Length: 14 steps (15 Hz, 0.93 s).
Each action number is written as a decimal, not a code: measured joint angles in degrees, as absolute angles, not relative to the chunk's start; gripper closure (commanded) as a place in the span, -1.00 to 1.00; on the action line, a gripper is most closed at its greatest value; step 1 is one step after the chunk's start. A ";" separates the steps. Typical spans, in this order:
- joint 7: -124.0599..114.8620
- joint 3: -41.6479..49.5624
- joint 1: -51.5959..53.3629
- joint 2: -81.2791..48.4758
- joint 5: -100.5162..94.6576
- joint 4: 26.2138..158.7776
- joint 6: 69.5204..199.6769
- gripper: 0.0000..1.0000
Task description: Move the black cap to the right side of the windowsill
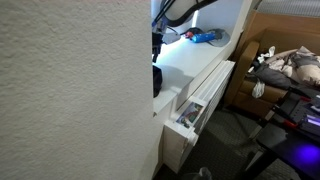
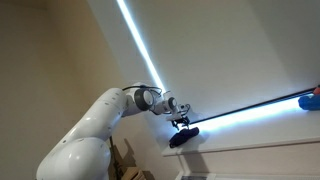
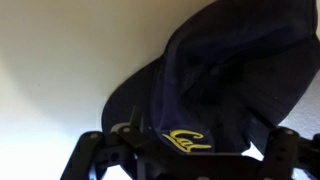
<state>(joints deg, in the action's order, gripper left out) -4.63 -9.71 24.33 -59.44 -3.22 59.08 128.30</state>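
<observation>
Currently cap (image 2: 183,137) lies on sill (image 2: 265,130), close to arm-side end; yellow emblem (image 3: 186,139) shows in wrist view. Gripper (image 2: 181,124) just above cap, jaws spread wide, fingers (image 3: 88,152) flanking cap's edge. Blue item (image 1: 205,36) well apart, farther along sill.

One cap (image 3: 230,70) lies just before the fingers (image 3: 88,150), and one blue item (image 1: 205,37) well apart from them. There is one sill (image 1: 192,62), one radiator (image 1: 205,95).
</observation>
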 measured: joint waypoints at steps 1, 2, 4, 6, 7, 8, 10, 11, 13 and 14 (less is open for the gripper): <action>-4.87 -9.69 24.02 -59.67 -2.43 58.47 126.28 -1.00; -4.97 -9.69 23.71 -60.01 -1.99 57.76 125.01 -1.00; -4.98 -9.69 23.36 -60.74 -1.75 56.82 124.43 -1.00; -5.08 -9.70 23.40 -60.89 -1.74 56.66 124.31 -1.00; -5.12 -9.72 23.42 -60.89 -1.74 56.58 124.23 -1.00; -5.15 -9.73 23.43 -60.89 -1.74 56.51 124.17 -1.00; -5.16 -9.73 23.43 -60.89 -1.74 56.45 124.06 -1.00; -5.17 -9.73 23.43 -60.89 -1.74 56.44 124.02 -0.50; -5.17 -9.73 23.44 -60.89 -1.77 56.43 124.00 -0.32; -5.17 -9.73 23.46 -60.89 -1.77 56.43 124.07 -0.18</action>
<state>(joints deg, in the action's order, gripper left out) -5.17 -9.73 23.46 -60.89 -1.77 56.43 124.07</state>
